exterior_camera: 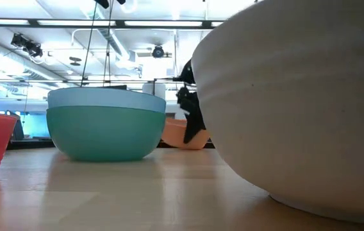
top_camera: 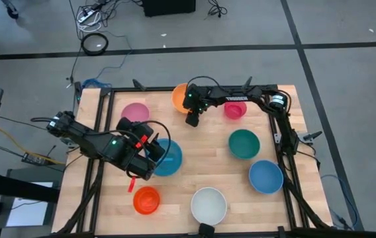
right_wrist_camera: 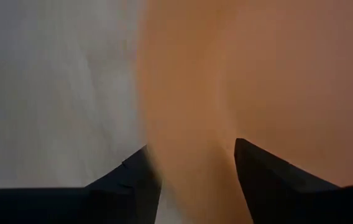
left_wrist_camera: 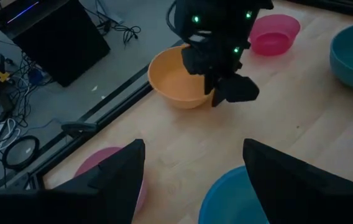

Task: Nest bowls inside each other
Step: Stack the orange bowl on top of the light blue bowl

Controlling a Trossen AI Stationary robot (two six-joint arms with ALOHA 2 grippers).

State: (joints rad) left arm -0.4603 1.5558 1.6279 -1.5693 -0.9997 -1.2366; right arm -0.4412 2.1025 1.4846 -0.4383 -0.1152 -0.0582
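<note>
Now the right gripper [top_camera: 192, 121], jaws spread, straddles the round orange plastic bowl's [top_camera: 181, 96] rim, needing a pinch.

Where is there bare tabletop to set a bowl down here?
The widest bare patch lies mid-table, bordered by the orange bowl, green bowl, white bowl and stacked blue bowl. A smaller one lies between the white bowl and red-orange bowl. The left side is crowded by the left arm; the right tool hangs by the orange bowl.
</note>
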